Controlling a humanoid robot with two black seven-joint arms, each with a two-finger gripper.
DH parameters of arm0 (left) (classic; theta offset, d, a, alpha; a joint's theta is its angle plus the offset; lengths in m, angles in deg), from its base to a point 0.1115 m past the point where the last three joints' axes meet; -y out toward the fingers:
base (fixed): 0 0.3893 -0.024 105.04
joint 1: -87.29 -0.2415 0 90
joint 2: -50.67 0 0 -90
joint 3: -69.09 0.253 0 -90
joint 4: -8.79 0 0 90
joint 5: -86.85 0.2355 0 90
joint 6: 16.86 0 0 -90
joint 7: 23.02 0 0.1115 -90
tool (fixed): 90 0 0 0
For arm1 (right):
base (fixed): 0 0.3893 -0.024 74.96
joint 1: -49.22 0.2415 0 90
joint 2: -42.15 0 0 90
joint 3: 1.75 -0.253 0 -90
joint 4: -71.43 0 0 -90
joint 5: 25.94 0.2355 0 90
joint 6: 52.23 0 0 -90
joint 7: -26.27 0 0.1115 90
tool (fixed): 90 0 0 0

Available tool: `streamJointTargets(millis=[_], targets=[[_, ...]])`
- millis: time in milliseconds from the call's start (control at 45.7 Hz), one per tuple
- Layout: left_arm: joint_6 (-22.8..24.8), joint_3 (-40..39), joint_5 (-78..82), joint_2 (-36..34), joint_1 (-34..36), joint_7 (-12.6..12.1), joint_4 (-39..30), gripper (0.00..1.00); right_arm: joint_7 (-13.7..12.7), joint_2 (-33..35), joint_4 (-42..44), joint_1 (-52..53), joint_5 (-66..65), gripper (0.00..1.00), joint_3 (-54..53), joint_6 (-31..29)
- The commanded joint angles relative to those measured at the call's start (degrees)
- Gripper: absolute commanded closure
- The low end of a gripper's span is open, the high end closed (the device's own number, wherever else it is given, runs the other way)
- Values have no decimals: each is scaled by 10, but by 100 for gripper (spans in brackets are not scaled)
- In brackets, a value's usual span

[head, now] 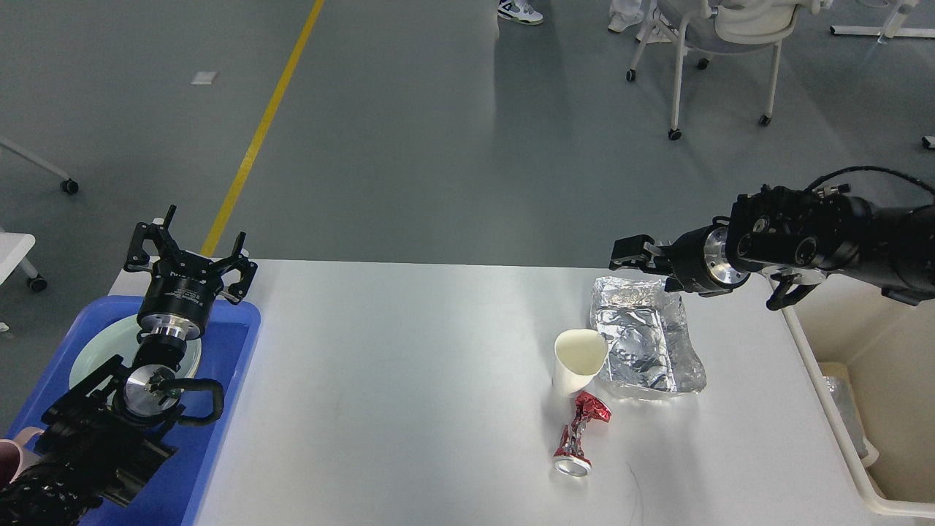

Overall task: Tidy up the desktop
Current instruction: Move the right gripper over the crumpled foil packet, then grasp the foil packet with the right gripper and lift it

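The white desktop [409,351] carries a crumpled foil tray [646,340], a cream paper cup [577,359] standing just left of it, and a crushed red can [577,435] lying in front of the cup. My right gripper [632,253] hovers at the foil tray's far edge, pointing left; it is dark and side-on, so its fingers cannot be told apart. My left gripper [188,245] is open and empty, pointing away above the far end of the blue tray [219,409].
The blue tray at the left holds a pale plate [95,358], partly hidden by my left arm; a pink cup [7,456] shows at its near corner. A cream bin [825,387] stands off the table's right edge. Chairs stand on the floor beyond.
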Motion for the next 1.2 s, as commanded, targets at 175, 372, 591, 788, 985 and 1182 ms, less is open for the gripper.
streamJointTargets(millis=[175, 372, 591, 788, 985, 1182], targets=[[0, 0, -1, 0, 0, 0, 0, 2, 1, 2, 81, -123, -1, 0, -2, 48], [0, 0, 0, 0, 0, 0, 0, 2, 4, 1, 117, -185, 0, 0, -10, 72], [0, 0, -1, 0, 0, 0, 0, 2, 8, -3, 131, -231, 1, 4, -15, 123], [0, 0, 0, 0, 0, 0, 0, 2, 10, -1, 134, -241, -1, 58, -15, 125], [1, 0, 0, 0, 0, 0, 0, 2, 24, -2, 133, -245, -9, 100, -14, 125], [0, 0, 0, 0, 0, 0, 0, 2, 24, -2, 133, -245, -10, 100, -15, 126]])
